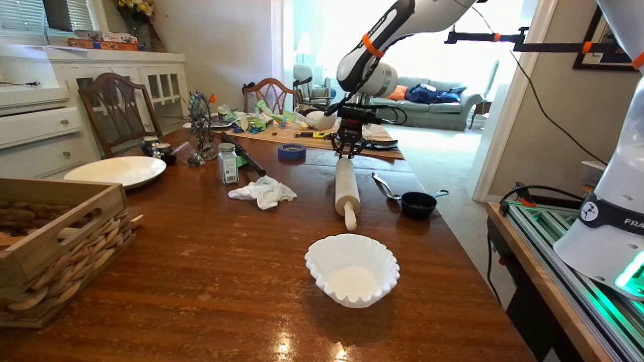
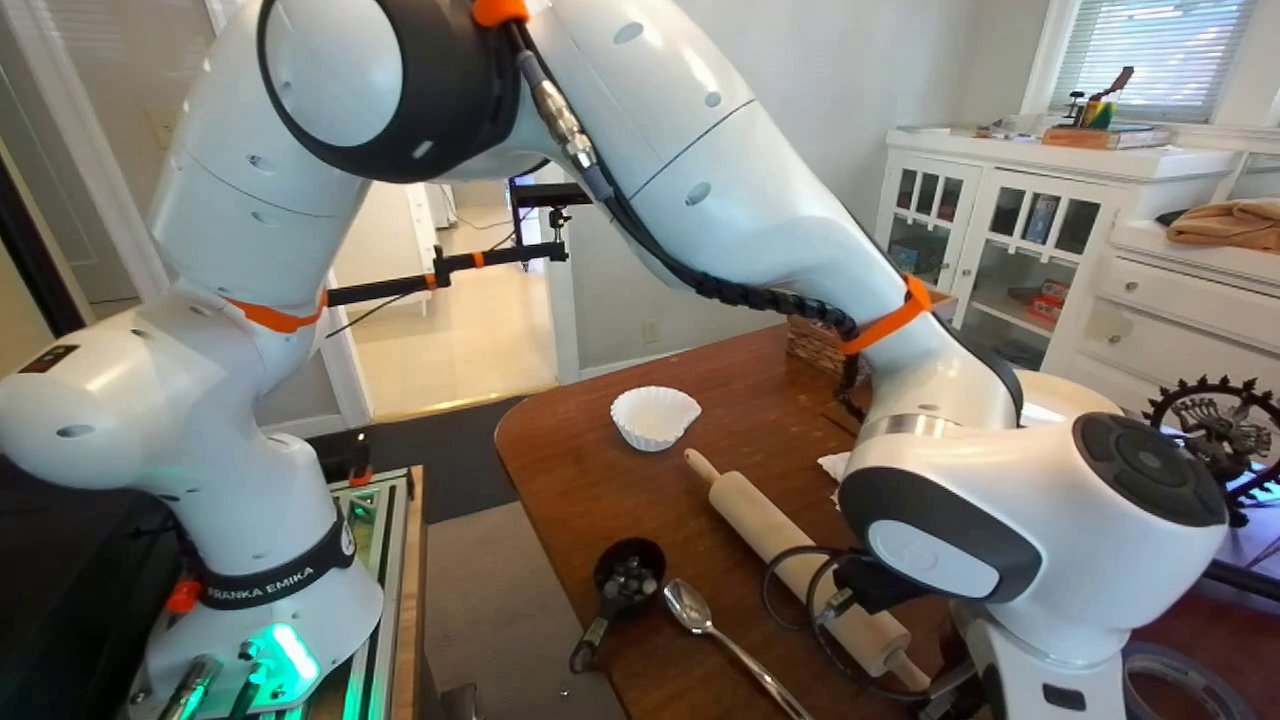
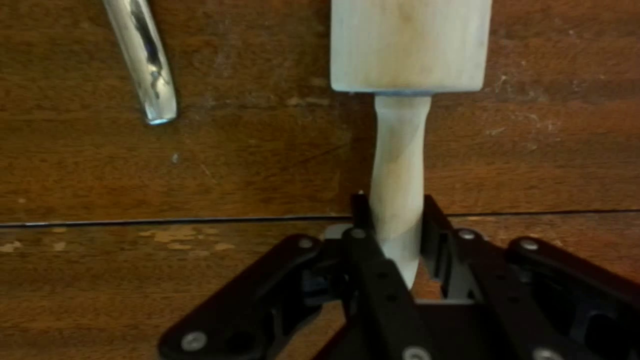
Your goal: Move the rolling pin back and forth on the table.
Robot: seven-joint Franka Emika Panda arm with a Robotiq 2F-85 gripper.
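The pale wooden rolling pin (image 1: 347, 185) lies lengthwise on the brown table (image 1: 211, 286), in both exterior views (image 2: 770, 525). In the wrist view its thick roller end (image 3: 410, 47) is at the top and one handle points down between my fingers. My gripper (image 3: 395, 210) points down with a finger against each side of this handle and looks shut on it. In an exterior view the gripper (image 1: 346, 151) is at the pin's far end. In an exterior view the arm and cables hide most of the gripper.
A metal spoon (image 2: 715, 630) and a black measuring cup (image 1: 418, 205) lie beside the pin, near the table edge. A white fluted paper cup (image 1: 352, 271) stands beyond the free handle. A crumpled tissue (image 1: 264, 192), glass jar (image 1: 228, 163) and blue tape roll (image 1: 292, 151) are on the other side.
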